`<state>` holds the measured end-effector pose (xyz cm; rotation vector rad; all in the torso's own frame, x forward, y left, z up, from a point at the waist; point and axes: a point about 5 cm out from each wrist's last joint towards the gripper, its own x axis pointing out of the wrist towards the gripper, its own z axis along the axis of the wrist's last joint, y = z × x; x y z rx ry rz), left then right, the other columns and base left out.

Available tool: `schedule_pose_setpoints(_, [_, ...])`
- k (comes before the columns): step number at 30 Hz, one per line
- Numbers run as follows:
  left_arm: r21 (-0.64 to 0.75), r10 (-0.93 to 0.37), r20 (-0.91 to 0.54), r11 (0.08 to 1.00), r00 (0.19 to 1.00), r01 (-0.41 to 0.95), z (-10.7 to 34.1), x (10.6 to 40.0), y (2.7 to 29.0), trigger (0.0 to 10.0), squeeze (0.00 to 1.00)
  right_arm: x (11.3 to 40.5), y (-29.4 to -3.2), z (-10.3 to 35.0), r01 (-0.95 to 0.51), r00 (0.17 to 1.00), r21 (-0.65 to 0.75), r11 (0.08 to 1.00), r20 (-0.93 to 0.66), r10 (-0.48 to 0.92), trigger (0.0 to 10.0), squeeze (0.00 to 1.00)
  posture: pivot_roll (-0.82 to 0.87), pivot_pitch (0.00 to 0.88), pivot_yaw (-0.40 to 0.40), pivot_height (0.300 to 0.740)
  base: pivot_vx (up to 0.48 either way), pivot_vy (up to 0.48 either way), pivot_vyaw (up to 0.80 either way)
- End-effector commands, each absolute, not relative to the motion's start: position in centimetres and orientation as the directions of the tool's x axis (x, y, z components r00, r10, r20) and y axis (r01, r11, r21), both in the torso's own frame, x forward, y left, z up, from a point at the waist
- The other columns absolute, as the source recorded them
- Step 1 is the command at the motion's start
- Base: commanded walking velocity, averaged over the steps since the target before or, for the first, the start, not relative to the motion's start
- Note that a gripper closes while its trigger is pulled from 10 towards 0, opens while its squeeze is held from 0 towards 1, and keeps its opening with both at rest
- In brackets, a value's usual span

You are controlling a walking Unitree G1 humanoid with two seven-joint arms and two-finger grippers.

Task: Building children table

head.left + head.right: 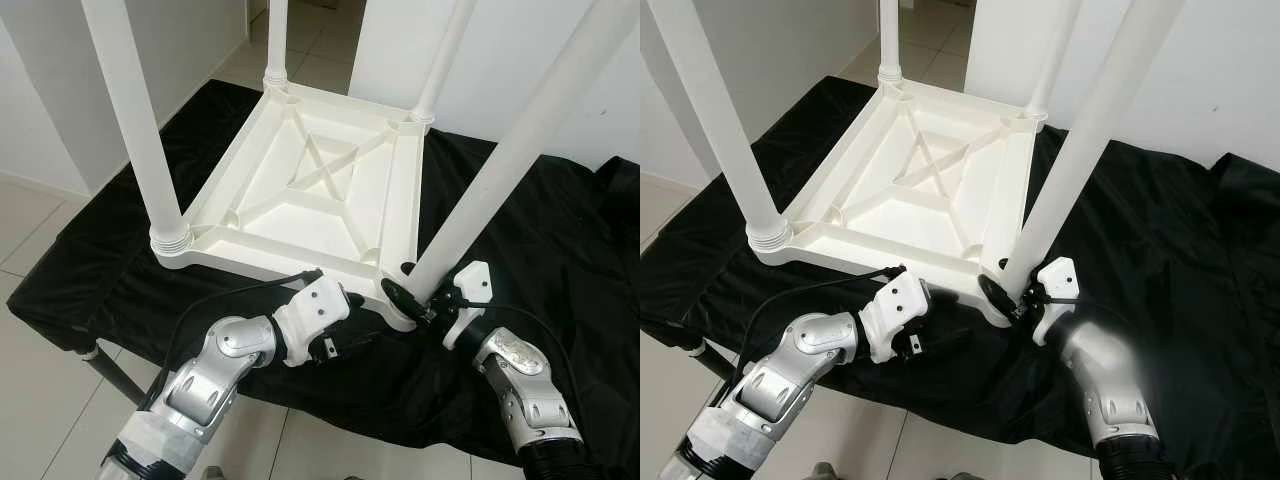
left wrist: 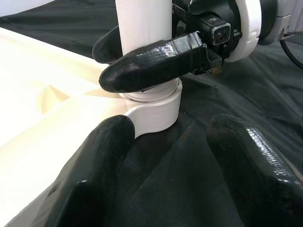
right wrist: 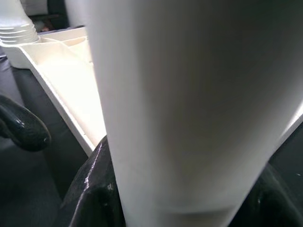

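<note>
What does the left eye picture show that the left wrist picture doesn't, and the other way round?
Left eye view: the whole upturned white tabletop on a black cloth, three other legs standing in its corners, and both silver arms.

Left wrist view: a close look at the corner socket, with the open left gripper beside it.

Both: the near-right leg seated in that corner, with the right gripper shut around its base.

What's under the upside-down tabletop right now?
The white tabletop lies on a black cloth that spreads out past all but the far edge. Dark metal legs show below the cloth's near left corner. Whatever surface the cloth covers is hidden.
</note>
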<state>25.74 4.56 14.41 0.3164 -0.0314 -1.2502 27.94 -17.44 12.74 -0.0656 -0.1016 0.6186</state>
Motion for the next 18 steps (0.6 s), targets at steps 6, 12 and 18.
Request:
schedule_pose_setpoints(6, [0.242, -0.943, -0.146, 0.259, 0.299, 0.935, 14.3, 25.5, 4.1, 10.0, 0.0, 27.4, -16.9, 11.5, -0.47, 0.88, -0.022, 0.882, 0.058, 0.471, 10.0, 0.0, 0.03, 0.109, -0.104, 0.74, 0.0, 0.0, 0.0])
schedule_pose_setpoints(12, [0.243, -0.944, -0.144, 0.256, 0.296, 0.936, 14.3, 25.5, 4.0, 10.0, 0.0, 27.5, -17.0, 11.0, -0.304, 0.951, -0.04, 0.952, 0.041, 0.305, 10.0, 0.0, 0.03, 0.108, -0.1, 0.74, 0.0, 0.0, 0.0])
schedule_pose_setpoints(18, [0.242, -0.944, -0.151, 0.252, 0.293, 0.937, 14.3, 25.4, 4.2, 10.0, 0.0, 27.3, -17.4, 10.5, -0.122, 0.992, -0.016, 0.992, 0.013, 0.122, 10.0, 0.0, 0.03, 0.109, -0.096, 0.74, 0.0, 0.0, 0.0])
